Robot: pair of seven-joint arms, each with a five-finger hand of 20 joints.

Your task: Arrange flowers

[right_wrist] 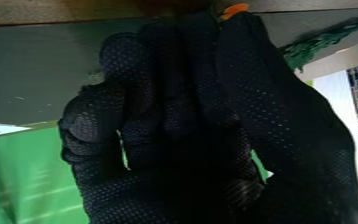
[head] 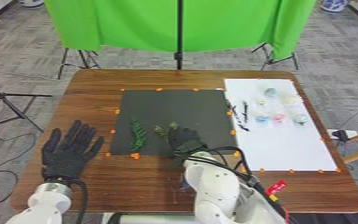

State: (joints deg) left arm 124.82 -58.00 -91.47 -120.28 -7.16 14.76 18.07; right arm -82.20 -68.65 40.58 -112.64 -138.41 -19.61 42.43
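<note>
green sprig (head: 161, 132) on the dark mat (head: 167, 105), just left of our right hand (head: 185, 138).
we see its fingers (right_wrist: 167, 75) curled into a loose fist; a short leftward move, we judge, would meet the sprig.

Clearance exists over the far half of the dark mat (head: 171, 107) and the near half of the white sheet (head: 291, 150). On the mat's near half, obstacles from left to right are the fern sprig (head: 138, 134), the small sprig (head: 161, 132) and the right hand (head: 186, 142). Dark stems (head: 245, 114) line the sheet's left side; flower heads (head: 279, 118) obstruct its far half. The left hand (head: 63, 161) restricts passage left of the mat.
</note>
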